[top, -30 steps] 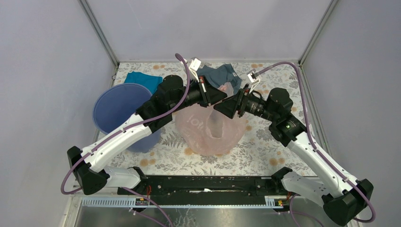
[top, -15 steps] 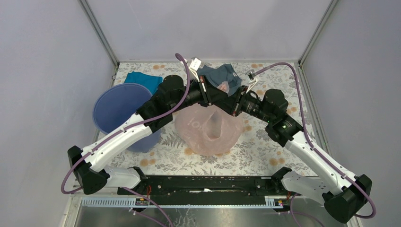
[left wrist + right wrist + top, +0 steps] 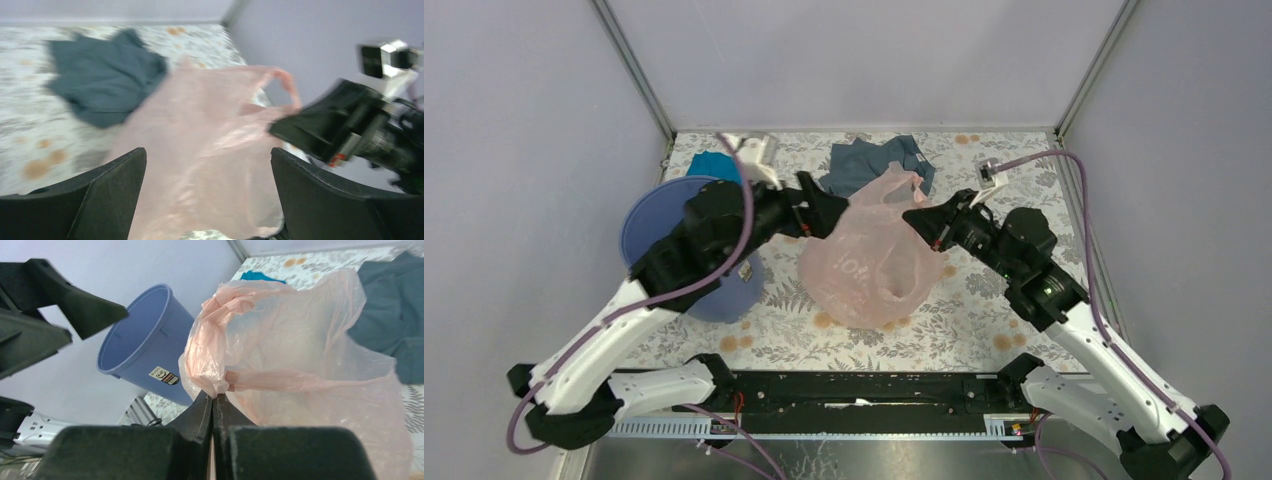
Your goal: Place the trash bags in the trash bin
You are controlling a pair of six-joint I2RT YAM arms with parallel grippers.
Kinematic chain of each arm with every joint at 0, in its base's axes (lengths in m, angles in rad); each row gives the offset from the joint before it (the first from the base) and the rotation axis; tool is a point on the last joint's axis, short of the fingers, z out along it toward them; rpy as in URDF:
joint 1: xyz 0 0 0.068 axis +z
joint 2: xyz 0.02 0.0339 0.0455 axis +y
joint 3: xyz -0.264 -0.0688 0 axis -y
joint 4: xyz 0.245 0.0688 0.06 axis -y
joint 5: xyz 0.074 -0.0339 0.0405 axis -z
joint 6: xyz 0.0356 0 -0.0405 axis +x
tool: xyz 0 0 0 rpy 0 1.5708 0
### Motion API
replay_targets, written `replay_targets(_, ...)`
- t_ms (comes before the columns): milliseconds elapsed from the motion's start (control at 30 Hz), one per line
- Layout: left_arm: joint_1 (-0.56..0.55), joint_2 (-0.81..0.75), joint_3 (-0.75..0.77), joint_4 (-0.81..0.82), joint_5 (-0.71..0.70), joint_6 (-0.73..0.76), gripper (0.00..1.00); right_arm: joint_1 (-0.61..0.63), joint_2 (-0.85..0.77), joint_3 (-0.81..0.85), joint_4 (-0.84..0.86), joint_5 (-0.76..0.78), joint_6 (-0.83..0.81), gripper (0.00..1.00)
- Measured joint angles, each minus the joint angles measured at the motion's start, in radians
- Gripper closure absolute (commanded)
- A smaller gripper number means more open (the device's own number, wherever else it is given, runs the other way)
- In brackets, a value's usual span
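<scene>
Trash bag (image 3: 874,265), pale pink film, hangs over the floral surface (image 3: 984,310) just right of the blue-violet trash bin (image 3: 664,225), not in it. The right pincer (image 3: 212,399) is clamped together on its bunched handle. The left pincer (image 3: 832,215) hangs spread apart just beside the bag's left edge. A grey-blue garment (image 3: 869,165) lies behind.

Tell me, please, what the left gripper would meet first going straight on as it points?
Likely the pink trash bag, just ahead of the open left gripper; the right gripper holding it lies beyond.
</scene>
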Motion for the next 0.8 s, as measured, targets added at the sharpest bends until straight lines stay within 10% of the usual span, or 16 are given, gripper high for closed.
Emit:
replay_targets(367, 0.135, 0.039, 0.121, -0.491, -0.547, 0.032, 0.04, 0.0, -0.219, 0.079, -0.266, 0.212, -0.142, 1.0)
replay_targets(800, 0.192, 0.161, 0.022, -0.602, -0.531, 0.029, 0.76, 0.0, -0.293, 0.162, -0.405, 0.317, -0.219, 1.0)
